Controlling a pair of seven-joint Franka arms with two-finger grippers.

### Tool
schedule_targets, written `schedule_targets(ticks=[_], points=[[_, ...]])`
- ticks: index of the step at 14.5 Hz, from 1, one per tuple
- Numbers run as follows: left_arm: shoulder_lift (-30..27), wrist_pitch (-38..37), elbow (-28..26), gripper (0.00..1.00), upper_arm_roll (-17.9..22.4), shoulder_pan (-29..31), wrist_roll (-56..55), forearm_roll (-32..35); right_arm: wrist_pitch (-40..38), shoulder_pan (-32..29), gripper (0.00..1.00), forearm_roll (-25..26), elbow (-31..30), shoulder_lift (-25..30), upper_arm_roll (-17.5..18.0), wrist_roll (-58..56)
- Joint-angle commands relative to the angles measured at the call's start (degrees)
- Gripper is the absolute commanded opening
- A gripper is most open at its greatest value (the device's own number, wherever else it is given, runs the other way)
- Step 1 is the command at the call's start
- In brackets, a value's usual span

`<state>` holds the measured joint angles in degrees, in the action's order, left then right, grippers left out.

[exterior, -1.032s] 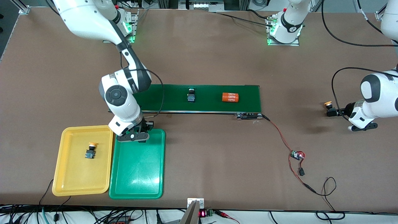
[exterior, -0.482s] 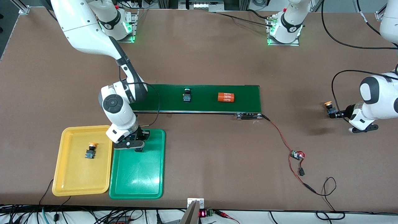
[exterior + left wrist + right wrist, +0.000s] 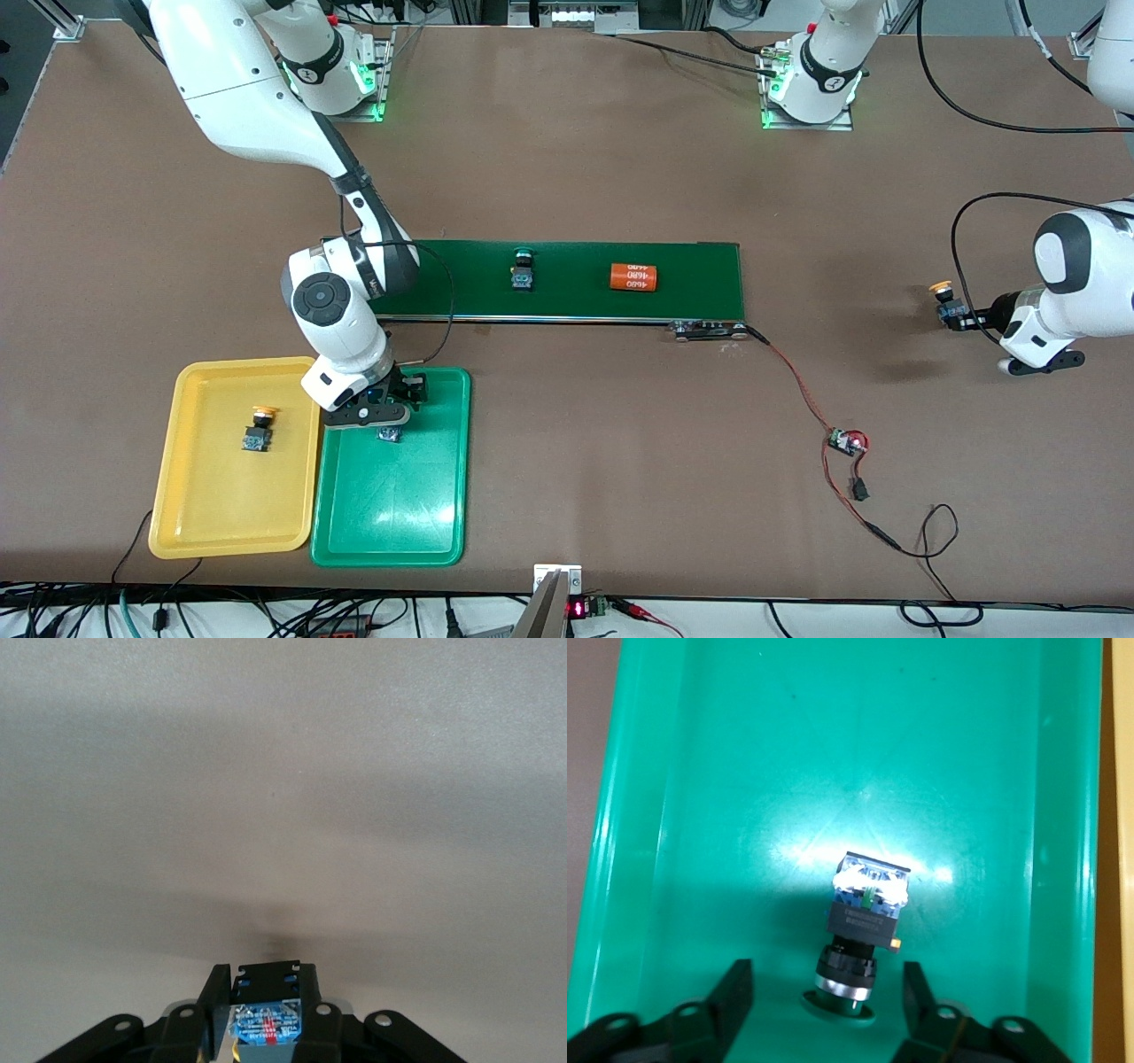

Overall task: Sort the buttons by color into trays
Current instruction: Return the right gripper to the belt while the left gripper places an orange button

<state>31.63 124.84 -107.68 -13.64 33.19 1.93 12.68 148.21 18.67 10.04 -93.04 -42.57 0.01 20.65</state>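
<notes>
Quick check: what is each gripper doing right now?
Left gripper: shut on the yellow button.
Right gripper: jaws open, green button lying in the green tray.

Brown desk (image 3: 567, 177), wide and matte. Lying directly on it: a long dark-green conveyor belt (image 3: 691, 266) across the middle; a yellow tray (image 3: 190, 514) and a green tray (image 3: 390, 523) side by side, touching, at the right arm's end, the green one under the right tool (image 3: 390, 416); a small circuit board (image 3: 846, 441) with red and black wires (image 3: 797, 390) running to the belt's end, well apart from the left tool (image 3: 961, 317).
</notes>
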Motion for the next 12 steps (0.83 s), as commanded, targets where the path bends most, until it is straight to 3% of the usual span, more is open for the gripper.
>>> schedule_targets(ticks=[1, 3, 8, 12], points=[[-2.27, -2.31, -0.16, 0.00, 0.19, -0.41, 1.59, 0.85, -0.19, -0.12, 1.00, -0.02, 0.93, -0.06, 0.26, -0.17], [-4.37, -6.17, -0.08, 0.00, -0.51, -0.67, 1.68, 0.42, -4.21, -0.21, 1.00, -0.19, -0.91, 3.44, 0.52, -0.26], [-10.35, -16.82, -0.43, 0.00, -10.52, -3.65, 1.77, -0.11, -27.32, 1.28, 1.00, -0.37, -1.01, 13.55, 4.20, 4.67], [-12.91, -17.18, -1.22, 0.00, -14.13, -11.63, 1.59, -5.19, -36.92, 2.07, 1.00, -7.83, -1.09, 17.00, 6.41, 7.74]])
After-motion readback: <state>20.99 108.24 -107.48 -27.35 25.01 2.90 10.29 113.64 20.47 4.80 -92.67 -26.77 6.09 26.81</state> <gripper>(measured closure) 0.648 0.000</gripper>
